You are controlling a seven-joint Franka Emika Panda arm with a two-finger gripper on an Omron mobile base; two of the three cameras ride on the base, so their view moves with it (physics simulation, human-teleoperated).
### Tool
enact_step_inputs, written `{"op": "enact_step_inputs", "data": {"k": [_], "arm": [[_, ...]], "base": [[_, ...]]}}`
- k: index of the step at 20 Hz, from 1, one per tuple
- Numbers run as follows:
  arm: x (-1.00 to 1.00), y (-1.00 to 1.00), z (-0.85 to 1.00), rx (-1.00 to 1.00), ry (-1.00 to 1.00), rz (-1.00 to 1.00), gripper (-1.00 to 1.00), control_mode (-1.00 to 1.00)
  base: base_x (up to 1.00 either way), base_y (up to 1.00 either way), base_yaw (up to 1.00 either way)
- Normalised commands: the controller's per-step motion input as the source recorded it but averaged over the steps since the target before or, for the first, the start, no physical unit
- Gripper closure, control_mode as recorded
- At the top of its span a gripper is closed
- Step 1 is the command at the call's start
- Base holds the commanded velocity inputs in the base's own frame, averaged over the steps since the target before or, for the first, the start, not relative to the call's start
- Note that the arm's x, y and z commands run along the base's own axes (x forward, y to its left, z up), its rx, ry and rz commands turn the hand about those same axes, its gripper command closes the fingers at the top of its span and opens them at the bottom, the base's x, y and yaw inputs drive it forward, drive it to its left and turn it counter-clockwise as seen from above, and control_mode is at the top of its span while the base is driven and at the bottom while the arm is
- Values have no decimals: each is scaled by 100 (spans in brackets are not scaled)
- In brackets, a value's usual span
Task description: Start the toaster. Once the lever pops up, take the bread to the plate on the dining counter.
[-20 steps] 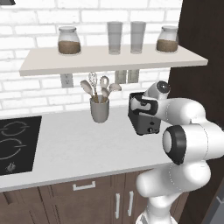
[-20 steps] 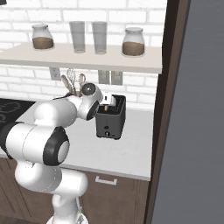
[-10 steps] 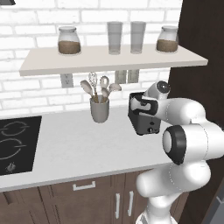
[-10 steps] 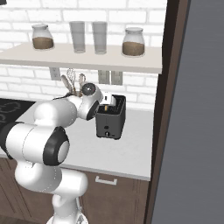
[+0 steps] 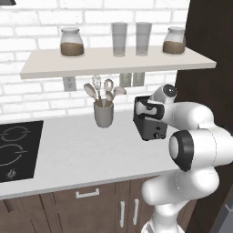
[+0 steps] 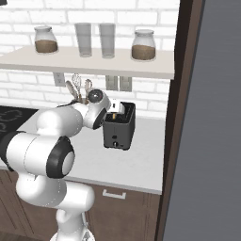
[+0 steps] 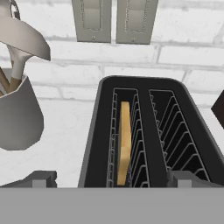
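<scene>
Jaws stand spread wide with nothing between them, the gripper (image 7: pixel 109 180) hanging just above the toaster (image 5: pixel 149 120), which serves as the landmark for everything else. Largest around it is the white worktop (image 5: pixel 77 152) on which it stands, backed by a white brick wall. Above the toaster runs a pale shelf (image 5: pixel 113 61) with two jars and two glasses. Left of the toaster, well apart, is the black cooktop (image 5: pixel 18 150). Nearer on that same side stands the grey utensil cup (image 5: pixel 103 113), spoons sticking out of it. Behind the toaster on the wall are two outlet plates (image 7: pixel 116 21).

Smallest is the bread (image 7: pixel 124 142), standing on edge deep in one of the toaster's two slots, the other slot empty. It sits low there, so by my judgement toasting is under way or about to be, and the wide-open fingers (image 7: pixel 41 178) straddle the toaster top so the hand is ready to drop onto the slice once it rises.

Hard to tell: the lever's position, since the hand camera looks down past the front face and the arm covers part of the toaster in both base views. The knobs are too small to read from the base views
</scene>
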Motion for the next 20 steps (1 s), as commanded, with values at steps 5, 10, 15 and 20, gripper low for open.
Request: {"op": "enact_step_inputs", "data": {"k": [5, 10, 15, 20], "arm": [[0, 0, 0, 0, 0, 0, -100, -100], [0, 0, 0, 0, 0, 0, -100, -100], [0, 0, 0, 0, 0, 0, -100, -100], [0, 0, 0, 0, 0, 0, -100, -100]], "base": [[0, 0, 0], [0, 0, 0], [0, 0, 0], [0, 0, 0]]}}
